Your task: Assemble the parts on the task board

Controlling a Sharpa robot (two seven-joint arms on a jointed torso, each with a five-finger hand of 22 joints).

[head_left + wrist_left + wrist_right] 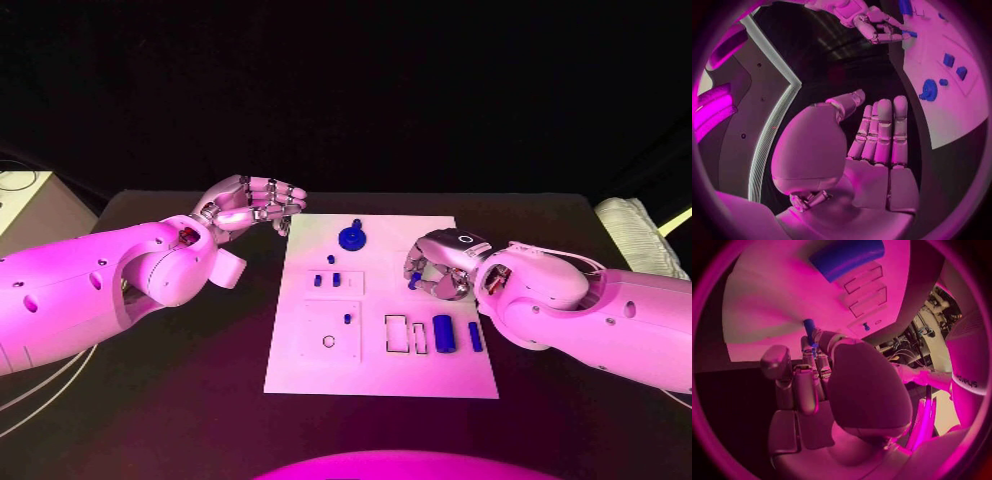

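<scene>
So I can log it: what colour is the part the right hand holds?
Blue part, pinched by the right hand; clearest in the right wrist view.

Smooth rounded arms (101, 285) end in jointed hands.

Hardly any writing can be read here. In the right wrist view, a short line of dark letters runs along a pale curved casing (969, 381) near the circle's rim; it looks like a maker's name, but the letters are too small and bent to spell out with certainty. In the head view, a small white ring mark sits on the back of the right hand (444, 262), near the wrist; it is a plain circle, not a letter or number. The white rectangular task board (378, 375) carries outlined slots but no legible text, label or number.
</scene>
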